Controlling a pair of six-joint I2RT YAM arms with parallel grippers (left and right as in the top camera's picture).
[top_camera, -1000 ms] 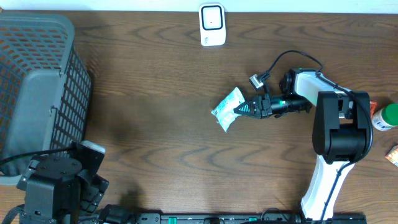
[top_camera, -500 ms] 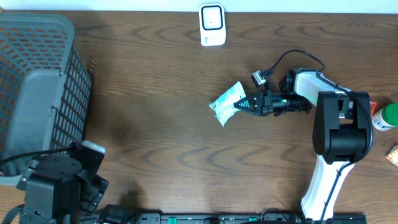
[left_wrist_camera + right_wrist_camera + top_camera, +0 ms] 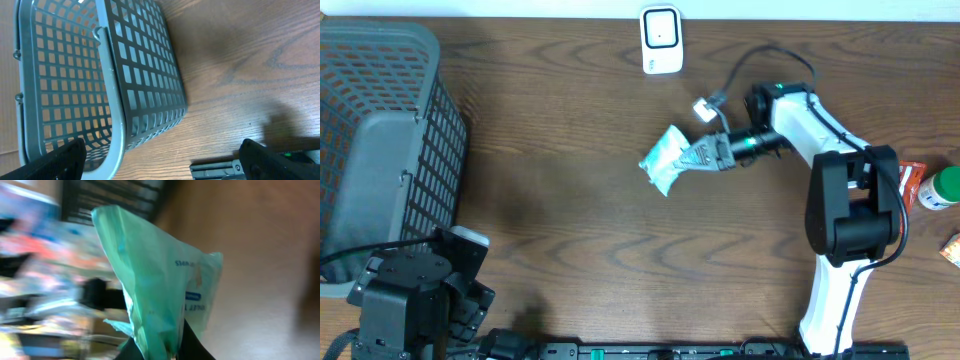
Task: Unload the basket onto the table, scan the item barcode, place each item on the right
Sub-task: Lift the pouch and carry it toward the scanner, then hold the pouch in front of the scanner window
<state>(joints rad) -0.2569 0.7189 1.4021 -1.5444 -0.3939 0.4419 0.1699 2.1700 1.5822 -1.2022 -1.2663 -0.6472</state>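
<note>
packet (image 3: 663, 158) in my right gripper (image 3: 698, 155)
it clenched the packet short of the scanner (image 3: 661, 39) at the table's (image 3: 570, 250) far edge; my left gripper (image 3: 160, 147) stood released.

Pale mint-green plastic packet (image 3: 665, 160) with blue lettering; dark brown wood-grain table (image 3: 570, 220); grey grid-patterned plastic basket (image 3: 380, 150) at nine o'clock; white box-shaped scanner (image 3: 661, 40) at twelve.

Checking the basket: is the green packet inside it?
No, the right tool holds the packet near the table's middle, far from the basket.
</note>
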